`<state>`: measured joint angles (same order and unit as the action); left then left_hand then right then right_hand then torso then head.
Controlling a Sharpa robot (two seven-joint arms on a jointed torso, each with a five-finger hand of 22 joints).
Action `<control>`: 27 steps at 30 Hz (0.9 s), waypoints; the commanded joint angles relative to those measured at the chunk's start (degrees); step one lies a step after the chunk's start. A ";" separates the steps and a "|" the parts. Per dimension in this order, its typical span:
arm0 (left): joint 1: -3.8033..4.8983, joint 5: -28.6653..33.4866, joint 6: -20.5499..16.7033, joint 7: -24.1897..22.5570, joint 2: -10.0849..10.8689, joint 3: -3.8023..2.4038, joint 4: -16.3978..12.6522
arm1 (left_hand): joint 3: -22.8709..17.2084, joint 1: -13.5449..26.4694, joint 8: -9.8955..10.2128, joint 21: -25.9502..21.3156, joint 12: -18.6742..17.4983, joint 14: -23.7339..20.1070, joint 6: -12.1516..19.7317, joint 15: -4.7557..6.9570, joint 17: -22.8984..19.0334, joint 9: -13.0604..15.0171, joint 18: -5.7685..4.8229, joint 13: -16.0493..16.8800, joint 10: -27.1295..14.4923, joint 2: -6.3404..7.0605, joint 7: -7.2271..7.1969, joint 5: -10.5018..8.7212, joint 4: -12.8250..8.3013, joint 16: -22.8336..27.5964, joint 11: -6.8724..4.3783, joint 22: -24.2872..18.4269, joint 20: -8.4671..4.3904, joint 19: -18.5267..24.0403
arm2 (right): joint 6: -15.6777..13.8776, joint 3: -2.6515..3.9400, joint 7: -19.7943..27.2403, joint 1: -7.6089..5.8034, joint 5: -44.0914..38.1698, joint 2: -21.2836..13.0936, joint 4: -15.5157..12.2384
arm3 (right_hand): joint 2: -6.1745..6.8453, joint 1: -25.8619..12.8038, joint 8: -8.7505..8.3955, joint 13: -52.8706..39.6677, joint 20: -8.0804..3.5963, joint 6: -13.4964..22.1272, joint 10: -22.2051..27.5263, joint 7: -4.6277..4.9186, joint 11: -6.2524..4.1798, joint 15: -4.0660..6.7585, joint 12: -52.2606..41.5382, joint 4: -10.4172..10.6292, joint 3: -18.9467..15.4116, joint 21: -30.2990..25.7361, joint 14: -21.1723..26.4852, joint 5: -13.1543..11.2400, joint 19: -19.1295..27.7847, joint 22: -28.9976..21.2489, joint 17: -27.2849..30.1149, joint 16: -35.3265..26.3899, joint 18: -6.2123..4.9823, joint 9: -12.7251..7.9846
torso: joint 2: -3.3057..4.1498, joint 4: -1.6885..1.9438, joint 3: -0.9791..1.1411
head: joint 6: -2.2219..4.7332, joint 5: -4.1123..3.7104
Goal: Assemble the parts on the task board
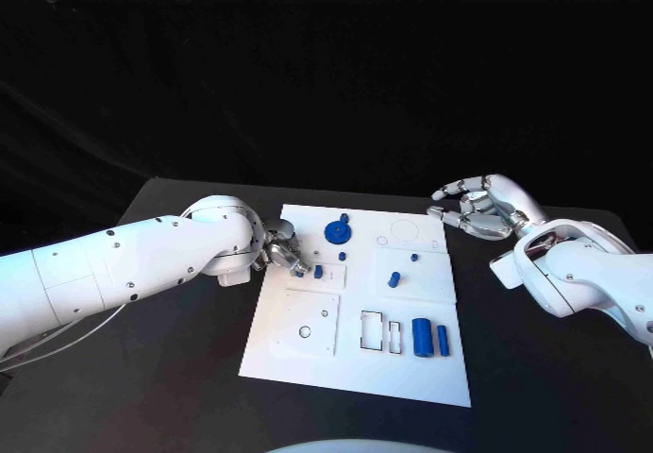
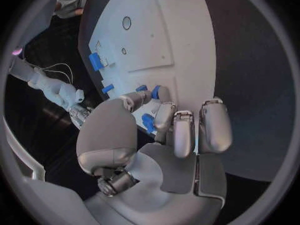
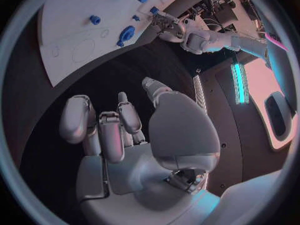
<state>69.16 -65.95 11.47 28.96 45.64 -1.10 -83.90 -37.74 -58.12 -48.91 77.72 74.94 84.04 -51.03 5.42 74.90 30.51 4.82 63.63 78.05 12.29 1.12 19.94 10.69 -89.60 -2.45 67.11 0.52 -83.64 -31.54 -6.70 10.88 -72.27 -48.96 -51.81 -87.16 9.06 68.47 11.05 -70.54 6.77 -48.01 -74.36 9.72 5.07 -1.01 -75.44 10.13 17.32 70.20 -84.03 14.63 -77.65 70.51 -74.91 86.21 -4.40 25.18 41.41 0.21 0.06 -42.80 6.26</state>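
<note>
The white task board lies mid-table. On it are a blue gear-like disc, a small blue piece, two blue pegs and two blue cylinders. My left hand hovers over the board's left edge with its fingers curled. Its fingertips sit just beside the nearer peg, and nothing shows in its grip. My right hand hangs off the board's far right corner, fingers curled in on nothing.
The black table surrounds the board. The board's near left holds a raised plate with a small ring hole, with empty slots to the right of the plate. Outlined circles mark the far right.
</note>
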 commanded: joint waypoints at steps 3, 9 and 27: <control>-0.14 -0.07 0.80 0.08 -0.07 0.11 -0.14 | 2.02 0.82 0.24 0.35 0.09 5.85 -0.39 0.52 14.66 -0.30 -0.41 0.07 0.28 0.19 0.27 -0.24 1.29 -0.25 -0.17 0.01 -0.27 -0.16 | 0.50 0.00 0.20 0.03 -0.21 0.04 -0.03 | -0.09 -0.41 0.23 0.05 -0.32 -0.04 0.15 -0.04 -0.24 0.52 0.20 0.45 -0.03 -0.36 -3.23 0.18 0.07 -0.11 -3.03 -0.34 -0.83 0.07 | 0.00 0.01 -0.02 | 0.22 0.01; -0.15 0.09 -0.65 -0.14 0.47 0.07 -0.57 | 5.11 1.27 0.50 0.10 -0.37 5.74 -0.49 0.46 14.25 -0.71 -0.34 -0.44 -0.01 0.72 0.37 -0.20 3.48 -0.10 -0.09 -0.37 -0.23 -0.05 | 0.40 0.00 0.28 0.03 -0.16 0.03 -0.01 | -0.06 -0.48 0.22 0.21 -0.32 0.00 0.27 -0.03 -0.23 0.52 0.31 0.54 -0.11 -0.46 -3.20 0.16 0.12 -0.19 -2.92 -0.39 -0.86 0.08 | 0.02 0.02 -0.06 | 0.29 -0.08; -0.13 1.34 -4.27 -0.54 1.78 -0.86 -1.96 | 10.89 2.51 0.86 -0.40 -1.15 5.57 -0.53 0.31 13.62 -1.59 -0.22 -1.27 -0.46 1.19 0.60 -0.47 6.06 0.13 0.13 -1.03 -0.12 0.13 | 0.35 0.00 0.28 0.07 -0.11 0.02 0.08 | 0.02 -0.49 0.17 0.30 -0.32 0.10 0.35 -0.01 -0.22 0.51 0.38 0.60 -0.20 -0.64 -3.15 0.15 0.22 -0.35 -2.70 -0.47 -0.90 0.07 | -0.02 0.01 -0.05 | 0.37 -0.21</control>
<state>69.03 -65.53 8.73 28.89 47.42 -1.90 -85.61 -27.09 -56.08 -48.36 77.71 73.99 84.04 -51.43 5.41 74.90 28.97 4.82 62.41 78.04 13.41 1.32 19.75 16.76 -89.60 -2.44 66.13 0.52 -83.64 -31.56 -6.70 10.92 -72.25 -48.91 -51.81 -87.07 9.06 68.48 11.05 -70.30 6.77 -48.02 -74.36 9.72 5.07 -1.01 -75.44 10.36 17.08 69.94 -84.03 14.63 -77.65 70.21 -74.91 85.98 -4.41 25.16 41.39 0.23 0.01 -42.45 6.05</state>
